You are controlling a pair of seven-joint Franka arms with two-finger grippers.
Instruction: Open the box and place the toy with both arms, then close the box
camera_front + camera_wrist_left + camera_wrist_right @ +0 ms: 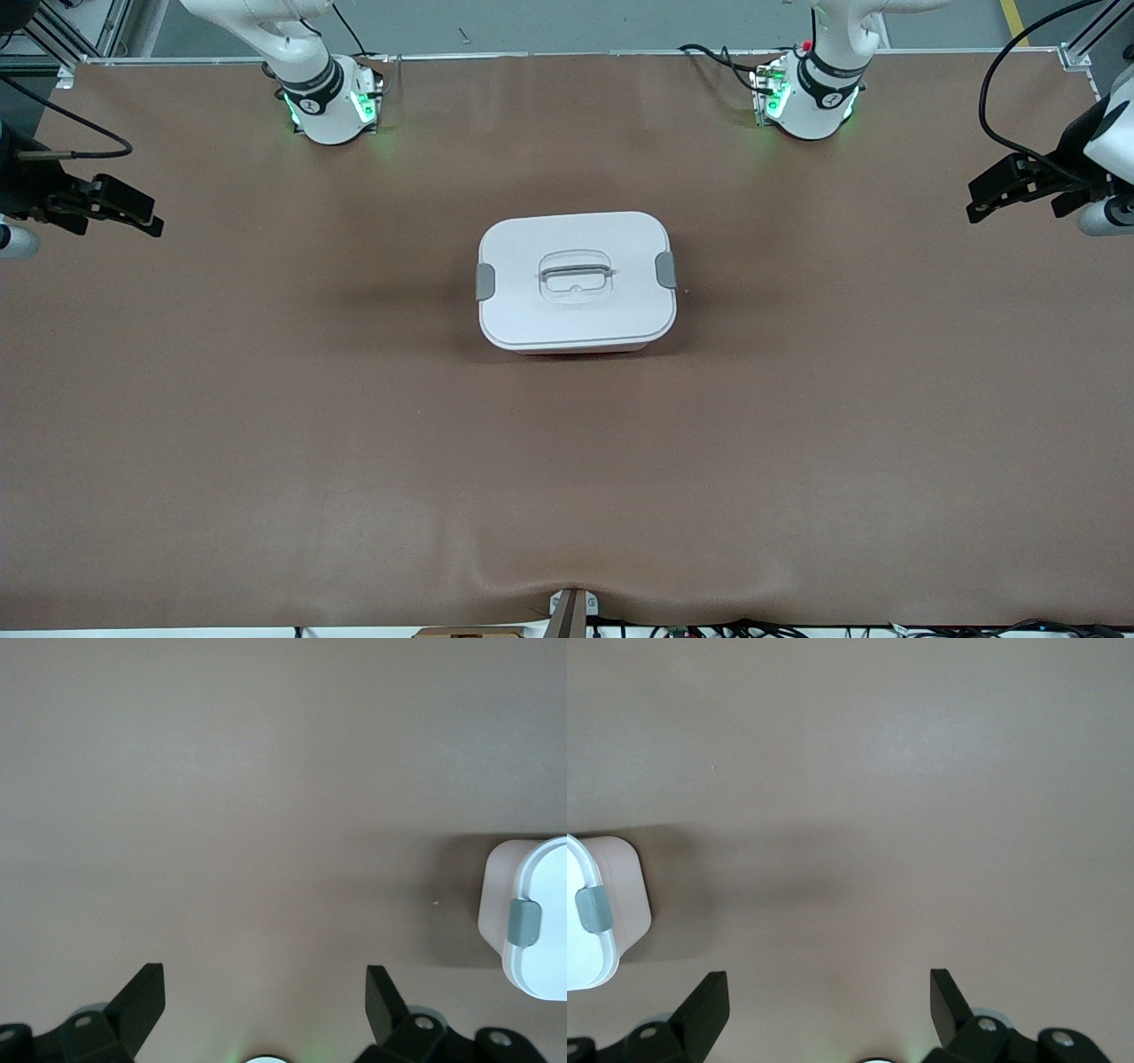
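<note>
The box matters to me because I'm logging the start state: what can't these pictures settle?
- Box contents: the shut white lid hides them in the front view.
- Toy: in no view.
- Box in both wrist views: cut off by the picture edge, one grey clip showing.
- Both arms: upper links leave the front view.

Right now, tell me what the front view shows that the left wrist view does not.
Front view only: the whole white lid with its grey handle, both arm bases, and the right gripper open over the table's right-arm end.
Left wrist view only: the left gripper close up, fingers spread, empty.
Both: the closed box and brown table. No toy in either.
</note>
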